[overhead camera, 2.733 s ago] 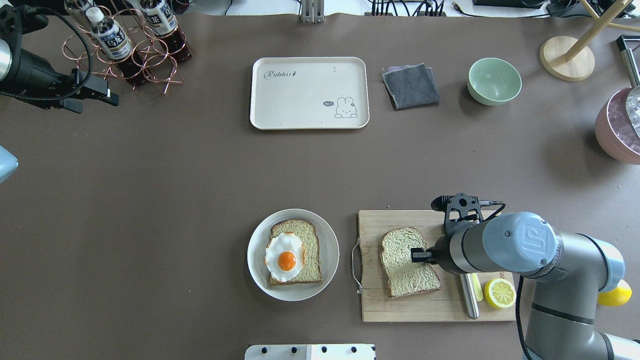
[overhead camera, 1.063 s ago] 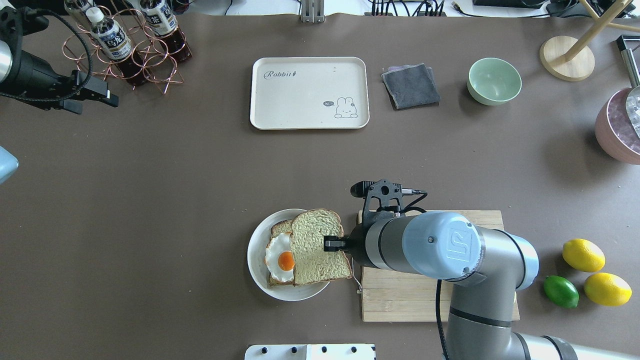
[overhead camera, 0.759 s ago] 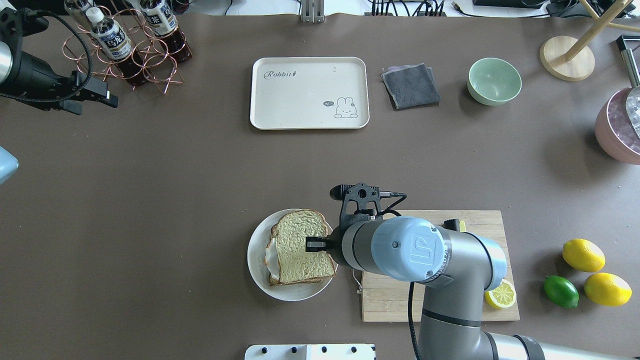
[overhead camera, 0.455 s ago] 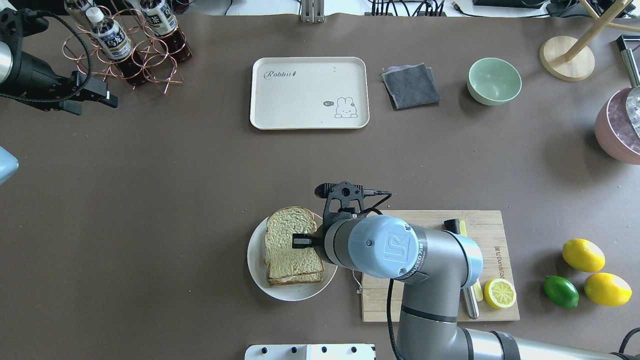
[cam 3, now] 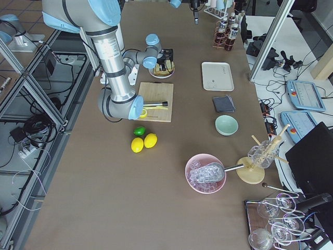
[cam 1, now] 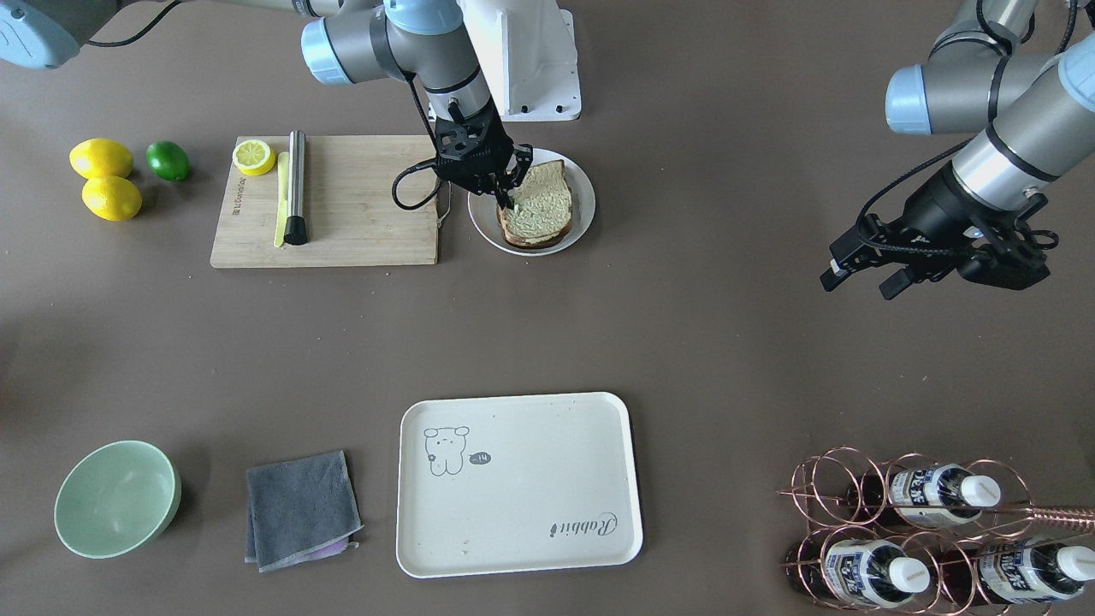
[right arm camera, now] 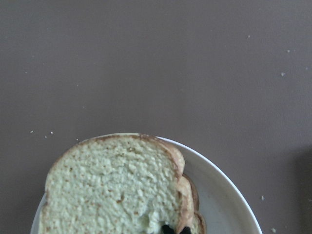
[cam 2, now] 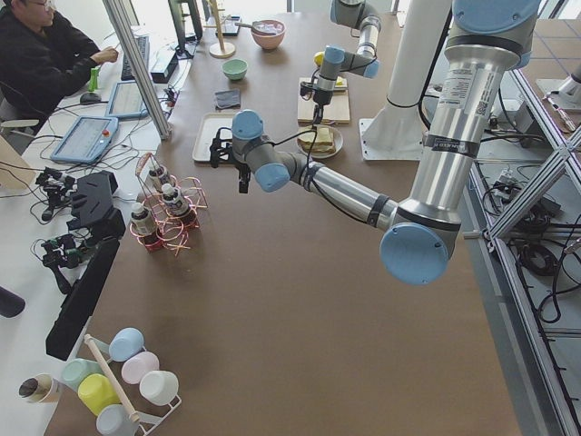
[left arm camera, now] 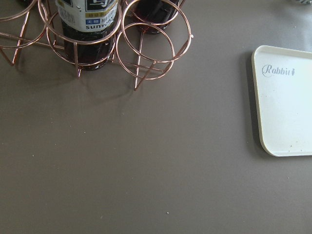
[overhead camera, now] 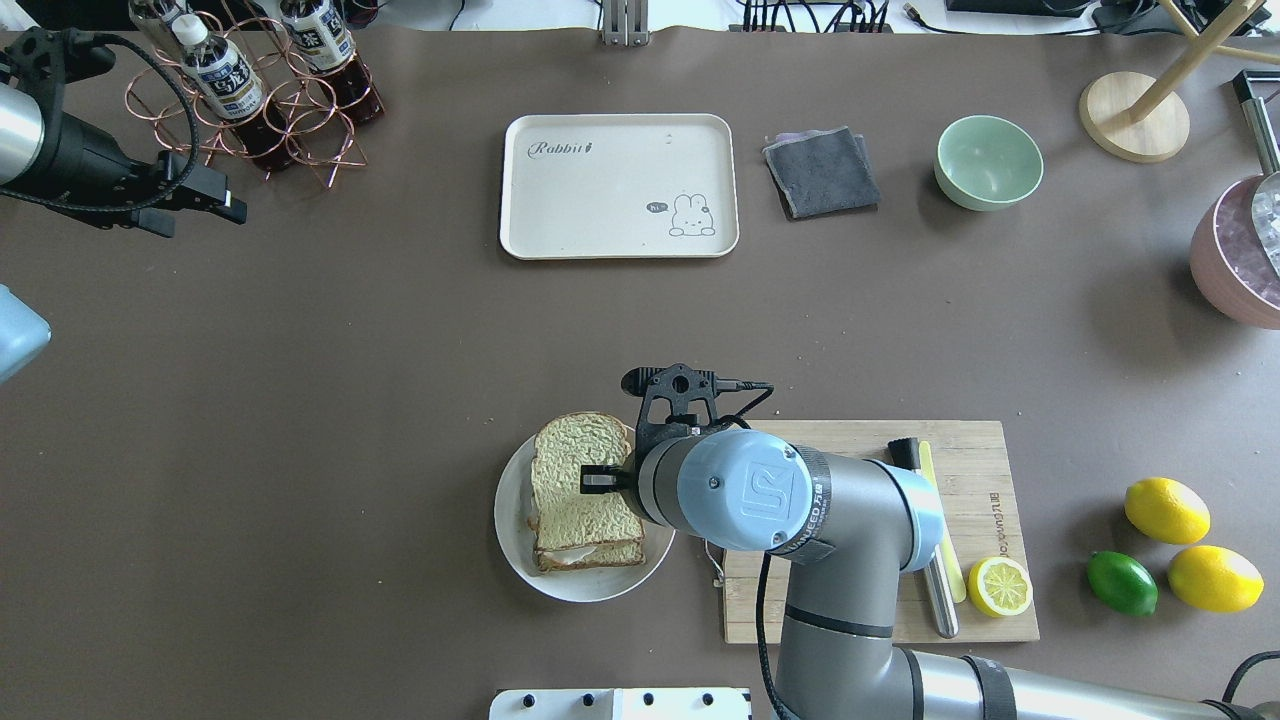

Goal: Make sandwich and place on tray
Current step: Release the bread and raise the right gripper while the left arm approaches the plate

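The top bread slice (overhead camera: pixel 570 470) lies over the lower slice on the round white plate (overhead camera: pixel 510 520); the egg between them is almost wholly hidden. My right gripper (overhead camera: pixel 590 480) is shut on the top slice's right edge, its fingertips (right arm camera: pixel 175 229) pressed into the bread (right arm camera: pixel 112 190). The stack also shows in the front view (cam 1: pixel 543 201) under that gripper (cam 1: pixel 505 198). The cream tray (overhead camera: pixel 620 185) lies bare at the far middle, and its corner shows in the left wrist view (left arm camera: pixel 287 107). My left gripper (overhead camera: pixel 225 205) hangs open and empty at the far left, by the bottle rack.
A wooden cutting board (overhead camera: pixel 860 610) with a knife (overhead camera: pixel 935 590) and a lemon half (overhead camera: pixel 1000 586) lies right of the plate. Two lemons and a lime (overhead camera: pixel 1120 582) sit further right. A copper bottle rack (overhead camera: pixel 260 90), grey cloth (overhead camera: pixel 820 170), green bowl (overhead camera: pixel 988 160) and pink ice bucket (overhead camera: pixel 1240 250) line the far side.
My right gripper carried the bread slice left from the cutting board and set it over the egg and lower slice on the plate. The left arm shifted slightly.
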Controlling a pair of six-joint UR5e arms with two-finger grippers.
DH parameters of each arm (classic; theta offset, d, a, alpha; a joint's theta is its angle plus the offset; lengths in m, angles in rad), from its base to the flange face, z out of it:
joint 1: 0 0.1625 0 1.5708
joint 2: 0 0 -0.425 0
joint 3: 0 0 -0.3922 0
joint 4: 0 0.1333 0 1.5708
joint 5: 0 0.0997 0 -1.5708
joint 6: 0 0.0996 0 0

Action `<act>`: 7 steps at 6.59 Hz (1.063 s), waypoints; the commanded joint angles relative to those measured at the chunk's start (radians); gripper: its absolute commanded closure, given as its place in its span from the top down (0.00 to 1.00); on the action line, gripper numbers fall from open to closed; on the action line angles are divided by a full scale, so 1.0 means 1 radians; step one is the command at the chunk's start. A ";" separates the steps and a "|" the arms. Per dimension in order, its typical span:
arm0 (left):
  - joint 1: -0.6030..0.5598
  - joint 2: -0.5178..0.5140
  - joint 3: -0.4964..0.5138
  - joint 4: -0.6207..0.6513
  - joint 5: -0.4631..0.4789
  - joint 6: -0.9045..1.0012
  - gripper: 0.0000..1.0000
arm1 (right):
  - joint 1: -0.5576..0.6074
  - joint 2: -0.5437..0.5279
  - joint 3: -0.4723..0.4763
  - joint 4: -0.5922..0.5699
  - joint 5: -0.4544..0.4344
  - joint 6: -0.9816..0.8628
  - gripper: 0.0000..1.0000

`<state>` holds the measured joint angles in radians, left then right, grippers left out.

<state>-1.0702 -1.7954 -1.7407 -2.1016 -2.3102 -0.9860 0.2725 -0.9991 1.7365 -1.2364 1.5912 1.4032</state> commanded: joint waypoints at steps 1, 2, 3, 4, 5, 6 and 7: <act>0.001 -0.002 0.003 0.000 0.000 0.001 0.97 | 0.002 0.000 0.006 0.000 0.006 0.000 0.28; 0.001 -0.005 0.004 0.000 0.000 0.000 0.97 | 0.004 0.000 0.008 0.000 0.004 0.002 0.98; 0.004 -0.012 0.006 0.002 0.000 0.000 0.97 | 0.005 0.000 0.015 0.000 0.000 0.043 1.00; 0.007 -0.021 0.010 0.002 0.000 -0.003 0.97 | 0.013 -0.003 0.029 0.000 0.001 0.048 1.00; 0.021 -0.039 0.012 0.003 -0.001 -0.014 0.97 | 0.025 -0.006 0.047 -0.009 0.007 0.048 1.00; 0.056 -0.062 0.003 0.000 0.008 -0.092 0.97 | 0.054 -0.006 0.098 -0.078 0.025 0.048 1.00; 0.126 -0.071 -0.026 -0.012 0.090 -0.182 0.97 | 0.113 -0.006 0.119 -0.116 0.094 0.048 1.00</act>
<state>-1.0052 -1.8524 -1.7436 -2.1041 -2.2823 -1.0813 0.3336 -1.0043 1.8250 -1.3055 1.6297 1.4507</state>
